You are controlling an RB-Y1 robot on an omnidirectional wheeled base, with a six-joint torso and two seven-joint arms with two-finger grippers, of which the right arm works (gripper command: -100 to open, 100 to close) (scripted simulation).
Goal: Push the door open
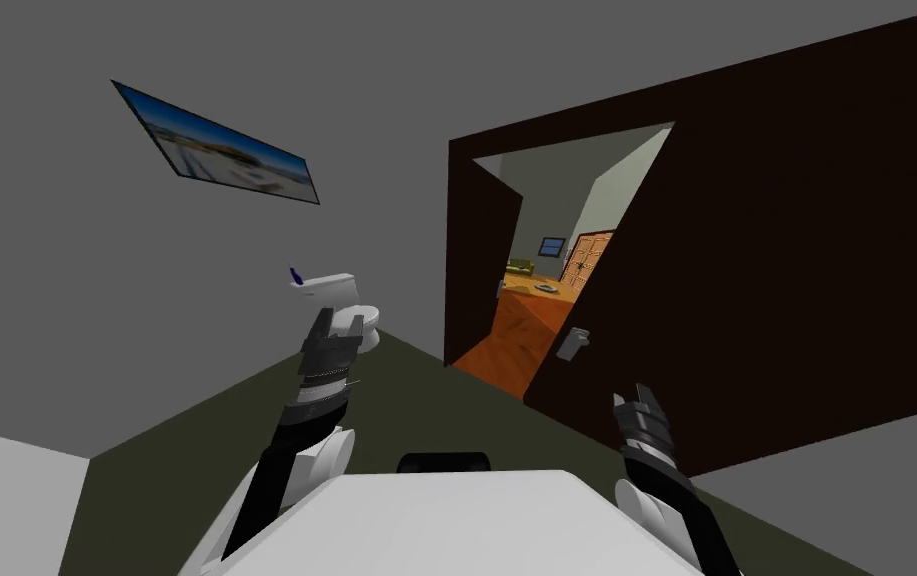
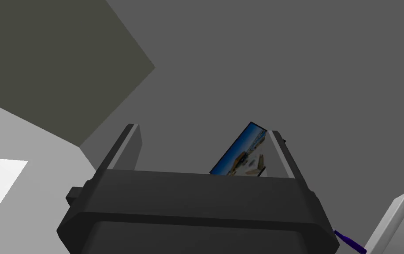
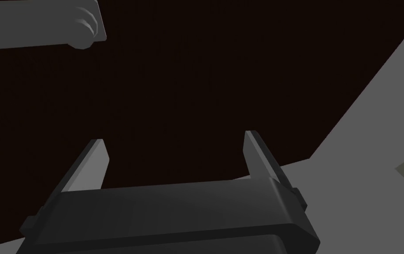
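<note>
A dark brown door (image 1: pixel 786 250) stands partly open on my right, its free edge slanting beside a gap into an orange-floored room. A grey lever handle (image 1: pixel 573 343) sits near that edge. My right gripper (image 1: pixel 639 400) is open, low and just right of the handle, a little short of the panel. In the right wrist view its fingers (image 3: pixel 90 165) point at the dark door face (image 3: pixel 187 97), with the handle (image 3: pixel 38 26) off to one side. My left gripper (image 1: pixel 334 325) is open, raised toward the grey wall, with nothing between its fingers (image 2: pixel 126 147).
A white toilet (image 1: pixel 351 305) stands against the grey wall ahead on the left, with a picture (image 1: pixel 216 145) above it. A second dark door leaf stands open on the opening's left side. The olive floor (image 1: pixel 426 400) runs from me to the doorway.
</note>
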